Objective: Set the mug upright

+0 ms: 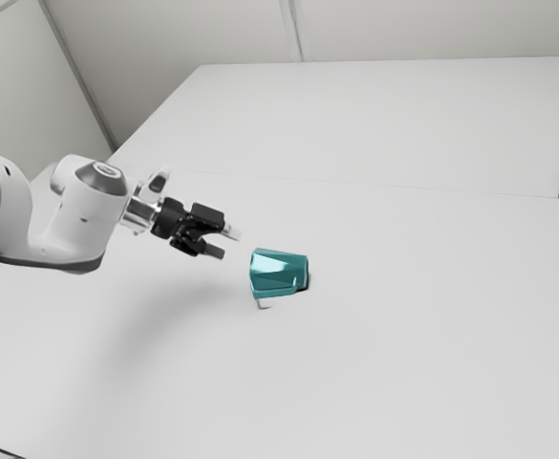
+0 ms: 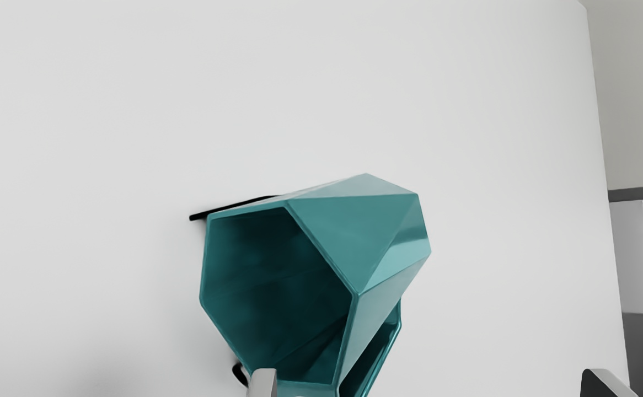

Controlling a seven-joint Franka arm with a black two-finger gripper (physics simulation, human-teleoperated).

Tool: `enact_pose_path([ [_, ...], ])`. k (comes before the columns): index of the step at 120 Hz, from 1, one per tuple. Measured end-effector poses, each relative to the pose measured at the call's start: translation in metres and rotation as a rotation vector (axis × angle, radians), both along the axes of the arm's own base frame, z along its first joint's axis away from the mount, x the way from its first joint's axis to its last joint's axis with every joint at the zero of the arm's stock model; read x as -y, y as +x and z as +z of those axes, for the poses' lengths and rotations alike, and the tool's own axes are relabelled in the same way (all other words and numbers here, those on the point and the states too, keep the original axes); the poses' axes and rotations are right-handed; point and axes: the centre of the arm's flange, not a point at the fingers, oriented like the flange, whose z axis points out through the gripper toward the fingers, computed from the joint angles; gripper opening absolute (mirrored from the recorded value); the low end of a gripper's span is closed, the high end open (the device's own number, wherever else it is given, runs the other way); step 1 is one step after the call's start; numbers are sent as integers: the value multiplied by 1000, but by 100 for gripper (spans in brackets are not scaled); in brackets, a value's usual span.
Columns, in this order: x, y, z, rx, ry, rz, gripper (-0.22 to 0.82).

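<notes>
In the exterior view my gripper (image 1: 229,243) hangs above the white table, apart from the mug and on the side of it toward the exterior view's left. Its two fingers stand wide apart with nothing between them. The teal faceted mug (image 1: 279,273) lies on its side, its wider end toward the gripper. From the wrist view, the mug (image 2: 354,237) turns its dark open mouth partly toward the camera, and a handle shows along one side. One fingertip of the gripper (image 2: 426,383) overlaps the mug's rim in that picture; the other is well off to the side.
The white tabletop (image 1: 403,363) spreads around the mug, with another white surface (image 1: 384,115) behind it. Beyond the table's edge, the wrist view shows a grey wall and dark and light shapes.
</notes>
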Motion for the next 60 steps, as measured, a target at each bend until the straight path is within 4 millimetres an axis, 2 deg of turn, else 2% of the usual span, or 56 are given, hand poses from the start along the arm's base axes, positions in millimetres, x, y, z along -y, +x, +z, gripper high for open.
enact_pose_path([
  [60, 6, 0, -39, -70, -52, -7, 60],
])
